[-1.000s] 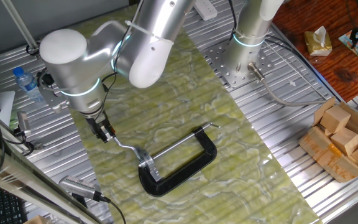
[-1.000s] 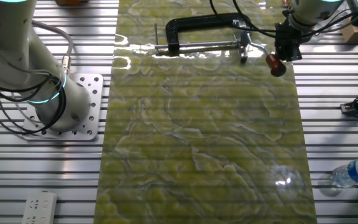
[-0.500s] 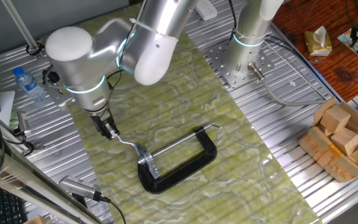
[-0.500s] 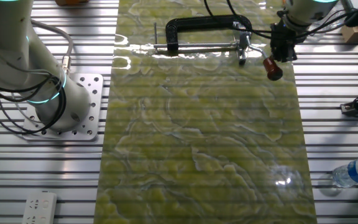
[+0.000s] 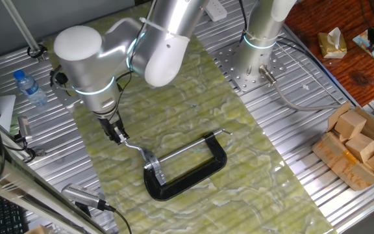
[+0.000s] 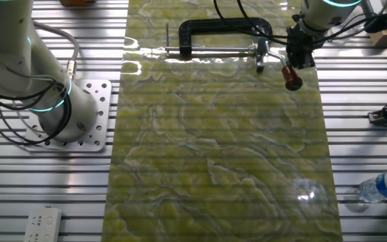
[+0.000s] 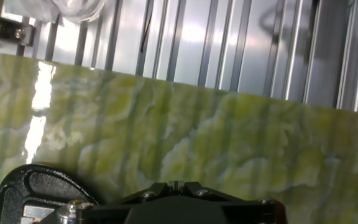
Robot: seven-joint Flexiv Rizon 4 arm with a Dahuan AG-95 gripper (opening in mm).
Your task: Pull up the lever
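The black C-shaped clamp point(image 5: 193, 179) lies on the green mat point(image 5: 252, 143), with its long screw rod point(image 5: 187, 151) across it. The lever point(image 5: 135, 149) is a thin bent silver rod that rises from the clamp's silver bracket point(image 5: 153, 170). My gripper point(image 5: 119, 134) is shut and presses against the lever's outer end. In the other fixed view the gripper point(image 6: 296, 59) pushes the lever just above its red-brown knob point(image 6: 292, 78), right of the clamp point(image 6: 224, 25). The hand view shows the jaws close together at the bottom edge and part of the clamp frame point(image 7: 30, 186).
A second arm's base point(image 5: 258, 39) stands at the mat's far edge and also shows in the other fixed view point(image 6: 52, 101). A water bottle point(image 5: 28, 88) lies left of my arm. A box of wooden blocks point(image 5: 359, 146) sits at the right. A power strip point(image 6: 44, 224) lies near the bottom left.
My gripper has moved toward the clamp, pushing the lever. The lever has swung with it and the knob sits nearer the bracket. The clamp has stayed in place.
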